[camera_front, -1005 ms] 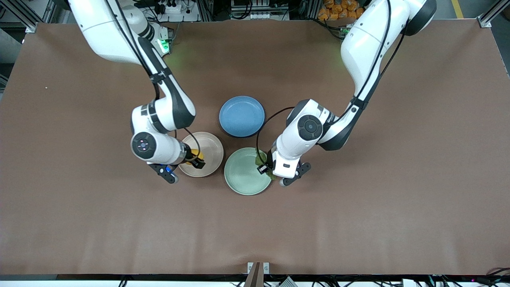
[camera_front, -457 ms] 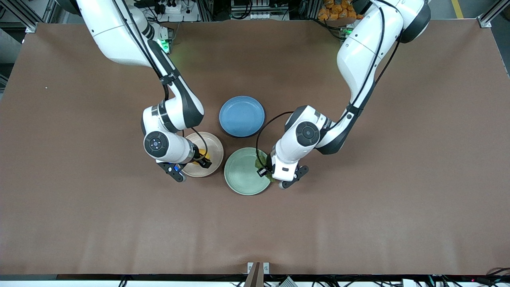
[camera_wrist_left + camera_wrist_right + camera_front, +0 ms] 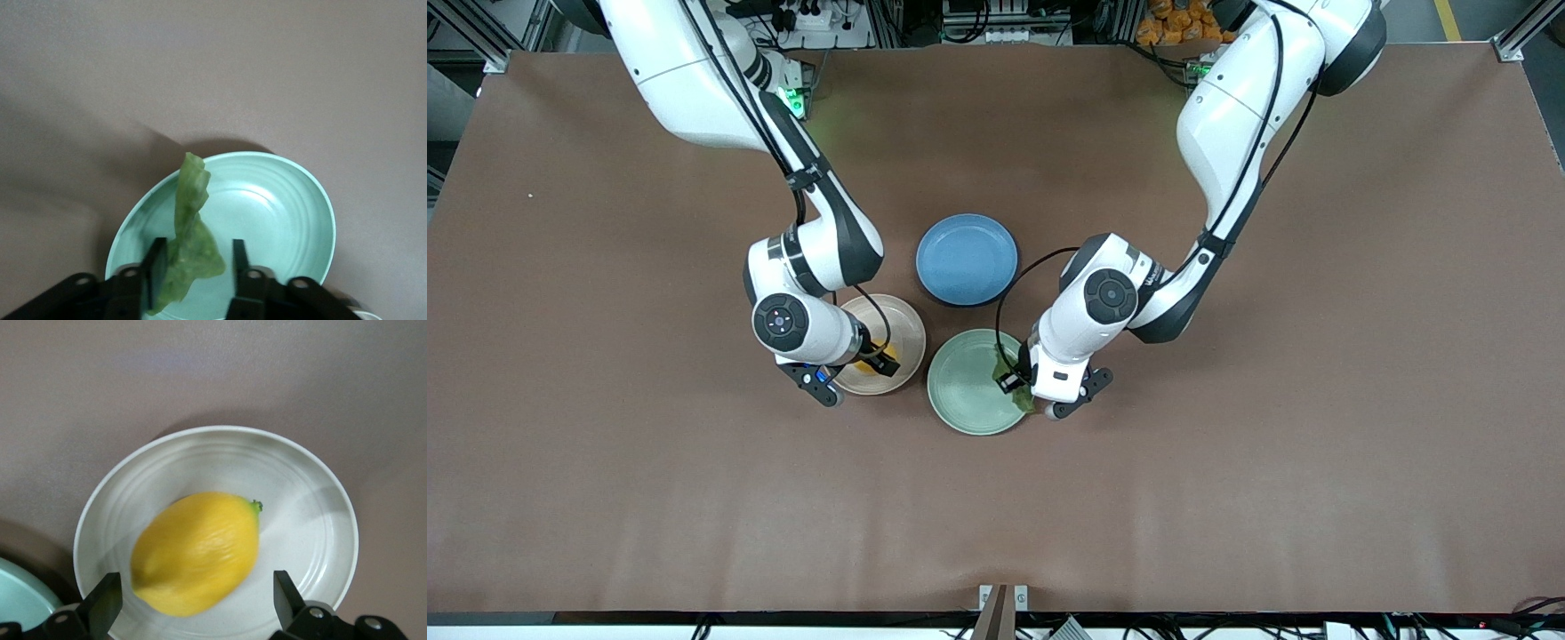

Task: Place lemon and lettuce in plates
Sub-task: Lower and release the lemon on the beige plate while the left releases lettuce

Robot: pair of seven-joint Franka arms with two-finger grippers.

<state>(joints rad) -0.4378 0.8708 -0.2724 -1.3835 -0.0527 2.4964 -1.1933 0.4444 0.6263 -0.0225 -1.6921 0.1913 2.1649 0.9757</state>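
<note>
- Right pincer (image 3: 879, 362) is over the beige-pink plate (image 3: 904, 322), low, at about the 6 o'clock part of the plate in the front view.
- In the right wrist view the right pincer (image 3: 195, 590) has its jaws wide apart, with a clear gap on both sides of the lemon (image 3: 197, 553): open, gripping nothing.
- The lemon lies on its side inside the beige-pink plate (image 3: 300, 493), green stem nub pointing to the plate's rim. In the front view only a yellow bit of the lemon (image 3: 866, 363) shows under the wrist.
- Left pincer (image 3: 1011, 381) is over the mint green plate (image 3: 963, 391), at the plate's 3 o'clock rim in the front view.
- In the left wrist view the left pincer (image 3: 195, 257) has its jaws parted. The lettuce (image 3: 191, 243) stands between them and leans on one finger (image 3: 158, 261), with a gap to the other: released, not clamped.
- The lettuce (image 3: 1019, 398) is over the rim zone of the mint green plate (image 3: 283, 213), leaf tip up. Cannot tell if its lower end rests on the plate.
- The mint green plate sits at about 4 o'clock of the beige-pink plate, just beside it.
- Blue plate (image 3: 967, 259) is at 12 o'clock of the mint green plate, nothing in it.
- All three plates are on the brown table (image 3: 1227, 489).
</note>
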